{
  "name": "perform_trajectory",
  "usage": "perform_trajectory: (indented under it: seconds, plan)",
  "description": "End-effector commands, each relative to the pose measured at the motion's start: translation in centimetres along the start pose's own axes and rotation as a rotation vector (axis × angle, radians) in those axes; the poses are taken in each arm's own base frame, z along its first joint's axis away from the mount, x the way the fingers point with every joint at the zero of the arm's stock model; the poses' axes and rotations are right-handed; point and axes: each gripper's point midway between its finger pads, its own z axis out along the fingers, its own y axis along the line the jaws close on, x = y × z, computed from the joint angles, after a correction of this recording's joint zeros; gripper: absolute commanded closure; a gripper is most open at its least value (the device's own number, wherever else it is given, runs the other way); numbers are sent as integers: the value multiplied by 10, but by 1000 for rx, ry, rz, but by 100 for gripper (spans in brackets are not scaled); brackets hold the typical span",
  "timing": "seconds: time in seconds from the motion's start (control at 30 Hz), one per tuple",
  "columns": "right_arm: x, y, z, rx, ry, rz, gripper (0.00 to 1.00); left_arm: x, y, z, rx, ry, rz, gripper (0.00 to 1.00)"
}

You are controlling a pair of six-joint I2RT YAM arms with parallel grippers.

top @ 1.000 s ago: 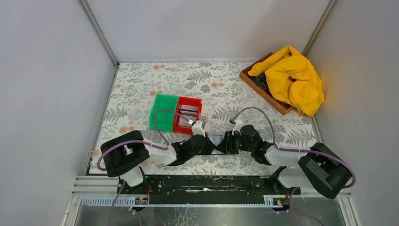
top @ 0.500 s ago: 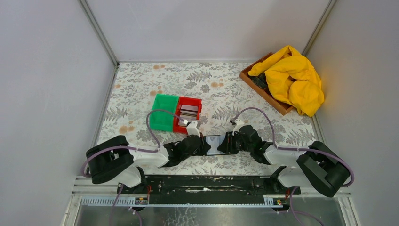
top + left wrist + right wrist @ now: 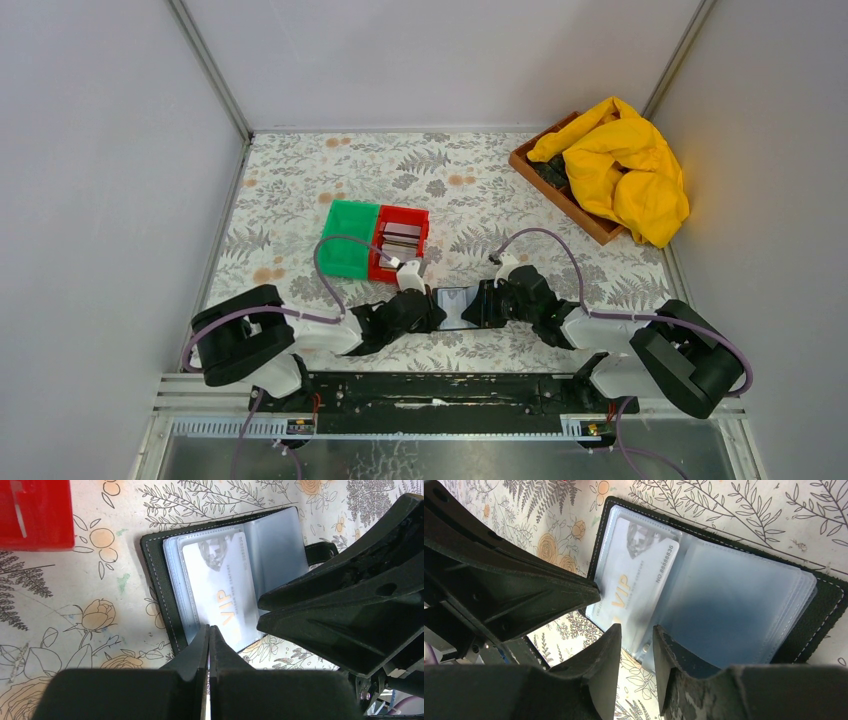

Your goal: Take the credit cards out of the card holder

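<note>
Floral cloth (image 3: pixel 60 610): open card holder (image 3: pixel 734 610); left pincer (image 3: pixel 209 628) clenched at card (image 3: pixel 220 585) edge, right pincer (image 3: pixel 636 630) parted astride holder.

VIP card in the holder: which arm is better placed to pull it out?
Probably left: the left gripper, shut, meets the VIP card at its near edge; the right gripper straddles the card holder beside it.

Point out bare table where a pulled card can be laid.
Free: the floral tabletop behind the green plastic bin and red plastic bin, up to the rear wall; also between the red bin and the wooden tray. Crowded: near edge, around the open black card holder.
</note>
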Motion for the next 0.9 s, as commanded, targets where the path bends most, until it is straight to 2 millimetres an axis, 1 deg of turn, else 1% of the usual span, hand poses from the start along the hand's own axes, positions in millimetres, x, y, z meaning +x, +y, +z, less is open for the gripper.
perform_trajectory:
  seconds: [0.0,0.13,0.27,0.47,0.63,0.87]
  plan:
    - [-12,-1,2,14,-35,-17,62,9,23,-5,-65,11,21,100]
    - [-12,-1,3,13,-33,-18,62,4,22,-12,-60,-2,17,100]
    - [-11,-1,3,11,-30,-18,62,3,25,-17,-64,-10,17,100]
    - [-10,-1,4,9,-23,-14,61,9,32,-12,-81,2,21,100]
    - [-9,-2,5,12,-18,-13,59,8,26,-10,-62,5,17,100]
    - [-9,-2,5,14,-17,-12,58,-8,15,-20,-57,-23,36,100]
